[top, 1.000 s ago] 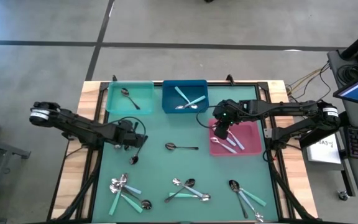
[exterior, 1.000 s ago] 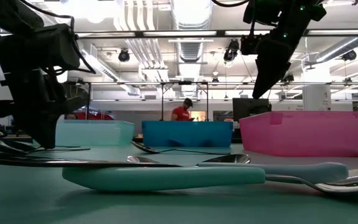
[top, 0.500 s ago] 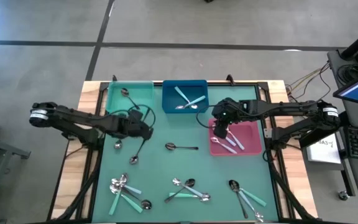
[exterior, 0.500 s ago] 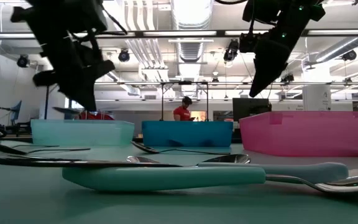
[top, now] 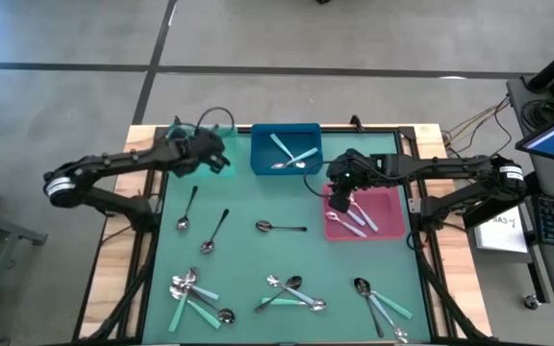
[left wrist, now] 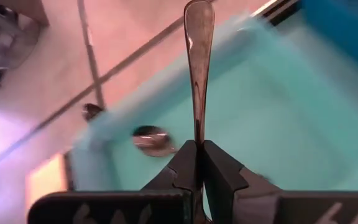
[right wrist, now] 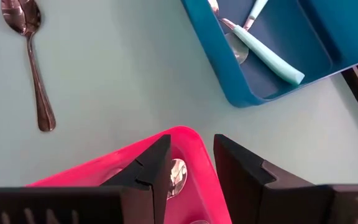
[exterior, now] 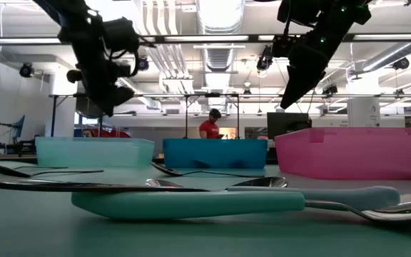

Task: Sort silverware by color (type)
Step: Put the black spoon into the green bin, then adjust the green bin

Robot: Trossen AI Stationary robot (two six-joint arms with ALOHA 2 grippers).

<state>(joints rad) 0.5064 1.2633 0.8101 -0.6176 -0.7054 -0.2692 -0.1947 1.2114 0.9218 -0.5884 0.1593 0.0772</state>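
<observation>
**Dark spoon held over the turquoise bin**

I am reaching my left arm from the table's left edge toward the far left corner, and my left gripper (top: 203,149) is hanging above the turquoise bin (left wrist: 278,124). Its fingers (left wrist: 219,165) are pressed fully together on the handle of a dark metal spoon (left wrist: 197,68), which is sticking straight out ahead of the fingertips. In the bin below I am seeing one more dark spoon (left wrist: 153,140) lying on the floor of the tray.

My right arm is stretching in from the right side, and my right gripper (top: 339,191) is hovering over the far left corner of the pink bin (top: 390,223). Its fingers (right wrist: 244,165) are standing partly apart with nothing between them. The pink bin is holding a few pale-handled spoons (top: 349,223).

The blue bin (top: 261,163) is sitting at the far edge, between the other two, and is holding turquoise-handled spoons (top: 289,154).

On the green mat (top: 248,259), two dark spoons (top: 185,208) are lying side by side on the left, another dark spoon (top: 280,228) is lying in the middle, and three mixed clusters of spoons (top: 196,298) are spread along the near edge.
</observation>
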